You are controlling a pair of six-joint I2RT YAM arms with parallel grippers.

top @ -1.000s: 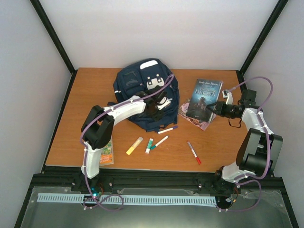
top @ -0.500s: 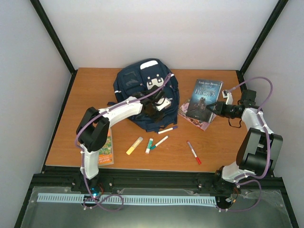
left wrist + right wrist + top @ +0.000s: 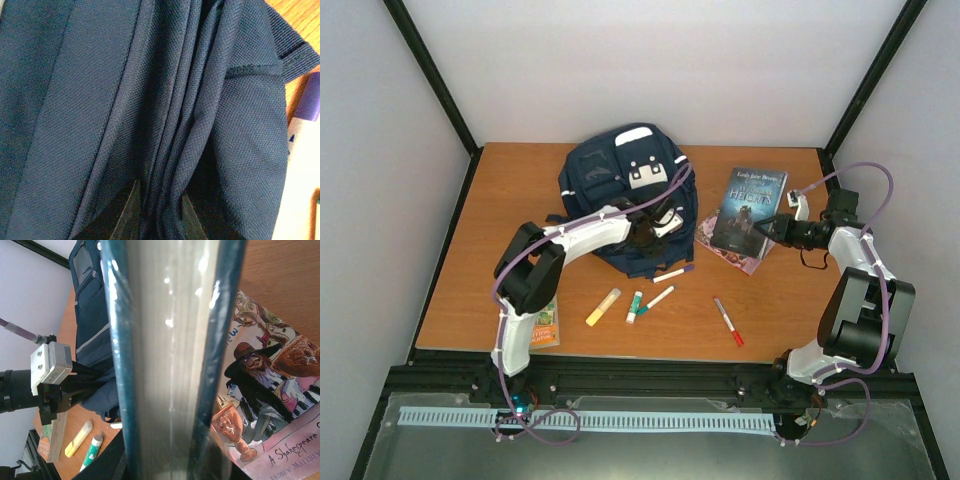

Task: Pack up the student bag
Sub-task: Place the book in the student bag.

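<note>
Navy bag (image 3: 150,100) in left jaws, book (image 3: 170,365) in right

The student bag (image 3: 620,185) lies in the upper middle of the frame, on the bench (image 3: 500,200). It is a big navy backpack with thin white stripes and a white patch on its front pocket. It rests front-up, and the cloth at its lower edge is bunched into long, deep folds.
</note>
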